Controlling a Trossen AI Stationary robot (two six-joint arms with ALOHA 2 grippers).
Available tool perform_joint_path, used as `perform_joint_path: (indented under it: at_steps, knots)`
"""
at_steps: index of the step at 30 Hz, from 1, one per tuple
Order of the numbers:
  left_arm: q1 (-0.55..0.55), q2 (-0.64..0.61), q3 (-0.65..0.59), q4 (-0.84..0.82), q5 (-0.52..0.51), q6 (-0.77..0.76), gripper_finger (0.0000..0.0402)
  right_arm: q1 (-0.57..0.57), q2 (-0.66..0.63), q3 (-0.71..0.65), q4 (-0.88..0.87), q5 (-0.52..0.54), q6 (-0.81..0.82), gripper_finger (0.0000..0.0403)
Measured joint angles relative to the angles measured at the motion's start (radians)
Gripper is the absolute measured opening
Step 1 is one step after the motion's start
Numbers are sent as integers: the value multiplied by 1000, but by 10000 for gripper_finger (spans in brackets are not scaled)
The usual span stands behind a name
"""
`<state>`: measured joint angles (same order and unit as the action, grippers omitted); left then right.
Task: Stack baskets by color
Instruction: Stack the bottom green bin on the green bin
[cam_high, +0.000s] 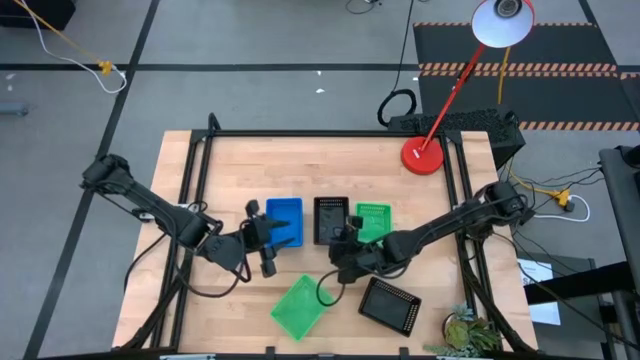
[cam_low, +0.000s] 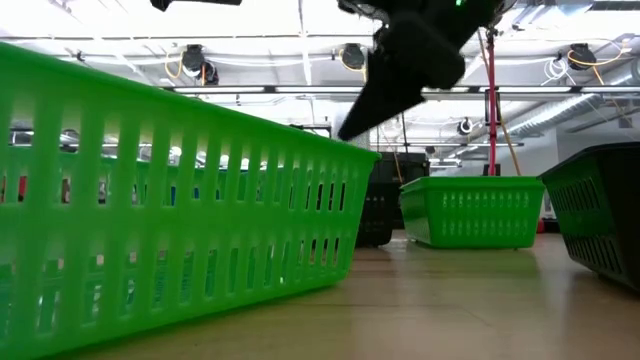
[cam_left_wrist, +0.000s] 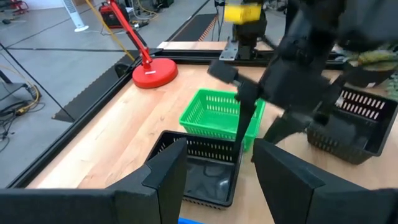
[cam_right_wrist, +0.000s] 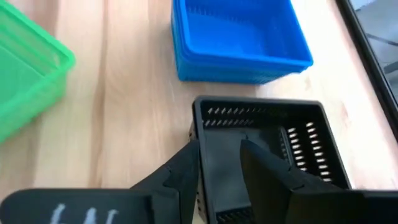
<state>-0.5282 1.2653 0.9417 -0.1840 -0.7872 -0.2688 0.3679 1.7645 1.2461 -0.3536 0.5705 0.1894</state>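
Three baskets stand in a row at mid-table: blue (cam_high: 285, 220), black (cam_high: 330, 220), green (cam_high: 373, 220). Another green basket (cam_high: 300, 305) and another black basket (cam_high: 390, 303) sit nearer the front edge. My right gripper (cam_right_wrist: 219, 146) is open at the row's black basket (cam_right_wrist: 273, 143), one finger outside its near end wall and one inside. My left gripper (cam_left_wrist: 221, 149) hangs open over the blue basket's near right corner, with nothing between its fingers. My right gripper comes slanting down from the table's near right, and the black basket's near end wall (cam_right_wrist: 199, 134) stands between its parted fingers. I cannot tell whether either finger touches the wall. The basket rests flat on the table.
A red round lamp base (cam_high: 423, 155) with its slanting stem stands at the far right. A plant (cam_high: 465, 330) sits at the near right corner. Black frame rails (cam_high: 330, 133) run along the table's far and side edges. Bare wood shows at the table's far left.
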Motion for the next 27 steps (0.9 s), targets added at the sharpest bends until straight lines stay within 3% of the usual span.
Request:
perform_joint_path:
  at_steps: [14, 21, 27]
  knots:
    - [-3, 56, 0, 61, 22, 5, 186, 164, -193, 0, -105, -78, 127, 114]
    - [-64, 88, 0, 188, 179, 61, 186, 283, -204, 0, -183, -77, 208, 114]
    - [-161, 176, 13, 281, 329, 122, 186, 311, -205, 0, -209, -76, 206, 114]
